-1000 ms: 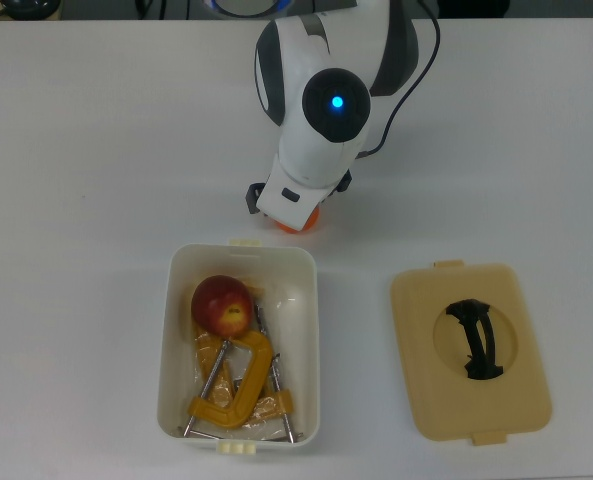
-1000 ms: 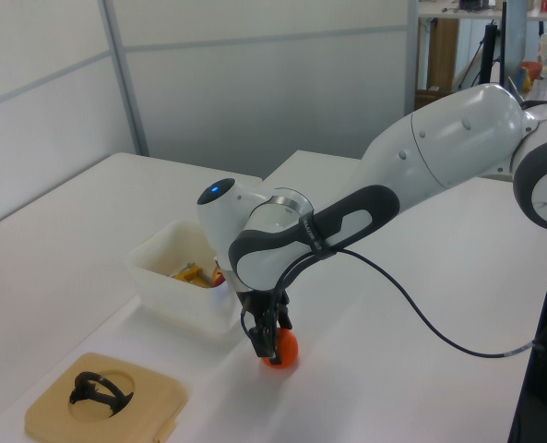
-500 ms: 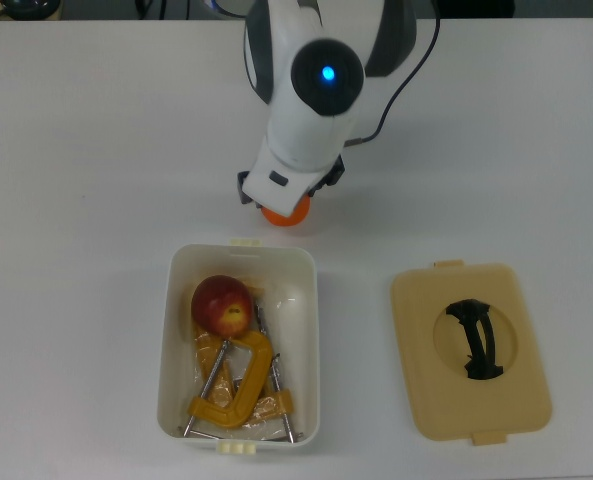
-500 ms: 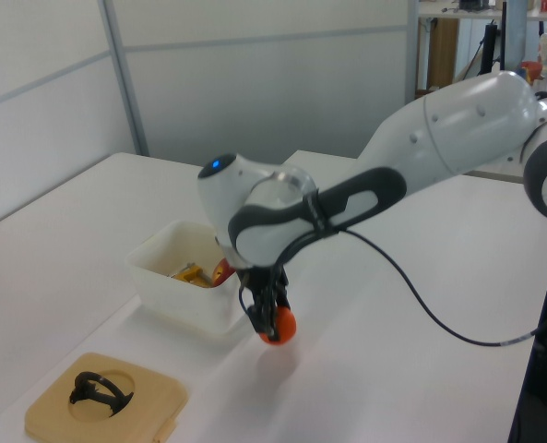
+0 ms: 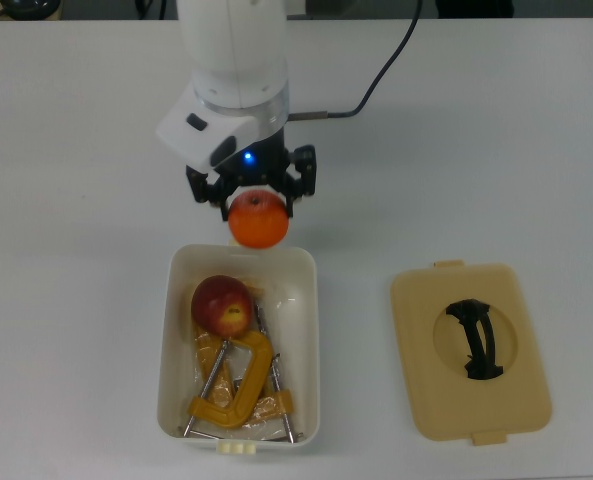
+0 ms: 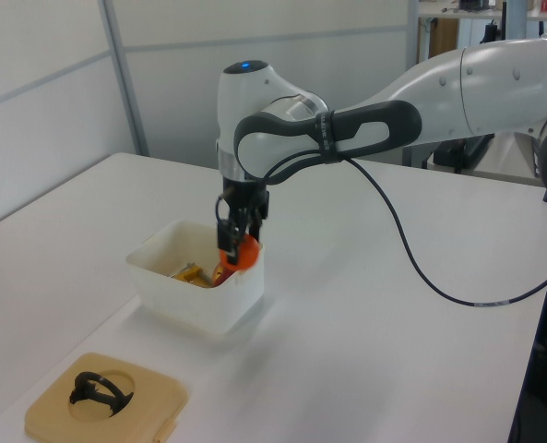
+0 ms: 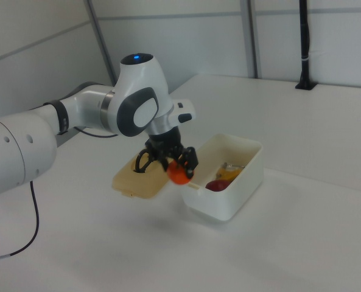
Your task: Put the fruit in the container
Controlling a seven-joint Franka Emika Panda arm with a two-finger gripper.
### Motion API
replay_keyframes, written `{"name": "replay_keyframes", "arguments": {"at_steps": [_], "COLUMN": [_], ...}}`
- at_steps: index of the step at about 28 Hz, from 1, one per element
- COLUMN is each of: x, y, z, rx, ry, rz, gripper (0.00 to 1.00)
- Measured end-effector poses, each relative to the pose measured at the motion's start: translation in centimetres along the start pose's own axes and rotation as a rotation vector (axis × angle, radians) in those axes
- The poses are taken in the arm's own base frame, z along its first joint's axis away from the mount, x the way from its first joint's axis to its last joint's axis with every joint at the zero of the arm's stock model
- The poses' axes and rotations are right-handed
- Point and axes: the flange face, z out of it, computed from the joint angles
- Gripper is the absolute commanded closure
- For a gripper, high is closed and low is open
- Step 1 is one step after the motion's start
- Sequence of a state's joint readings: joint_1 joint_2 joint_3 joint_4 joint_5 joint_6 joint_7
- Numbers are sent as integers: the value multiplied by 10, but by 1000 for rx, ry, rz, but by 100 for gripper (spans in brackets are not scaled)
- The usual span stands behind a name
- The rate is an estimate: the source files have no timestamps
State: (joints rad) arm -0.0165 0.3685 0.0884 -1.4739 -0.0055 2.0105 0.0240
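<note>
So I'm holding the orange [image 5: 258, 220] in my claw [image 5: 253, 197] right now, fingers clamped on either side of it, and it's hanging in the air clear of the surface [image 5: 76, 200]. In the top view it's sitting right at the top edge of the white container [image 5: 309, 330], just its lower edge reaching the rim and almost all of it over the bare surface beyond. In the left view the orange [image 6: 241, 253] is hovering just above the near right corner of the container [image 6: 190, 295], and in the right view it's hanging at the right view's left end of the container [image 7: 229, 201], a bit above the rim.

The apple [image 5: 222, 304] is lying inside the container, up in the top view's upper-left part of it, red with a yellowish patch. Below it in the same container I'm seeing a yellow-orange C-clamp [image 5: 238, 385] lying flat with its metal screws sticking out, plus some crinkly clear wrapping under it. The apple and the clamp are just beside each other, maybe touching, I can't tell.

The beige lid [image 5: 471, 350] with the black handle [image 5: 473, 338] is lying flat on the surface off to the top view's right of the container, well apart from it. My arm is reaching in from the top view's upper side, with its cable trailing off behind.
</note>
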Motion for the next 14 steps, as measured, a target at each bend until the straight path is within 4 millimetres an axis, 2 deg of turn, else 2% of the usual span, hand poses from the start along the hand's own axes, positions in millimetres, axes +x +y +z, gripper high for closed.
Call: {"name": "replay_keyframes", "arguments": {"at_steps": [3,6,8,9,10,14], "x": [11,19,21,22,22,22], "y": [6,8,10,12,15,21], "z": [1,11,20,23,28,36], "rx": [4,10,12,12,11,9], "ry": [86,138,143,143,140,129], "rz": [61,107,123,129,136,145], "gripper": [84,41,19,4,0,0]}}
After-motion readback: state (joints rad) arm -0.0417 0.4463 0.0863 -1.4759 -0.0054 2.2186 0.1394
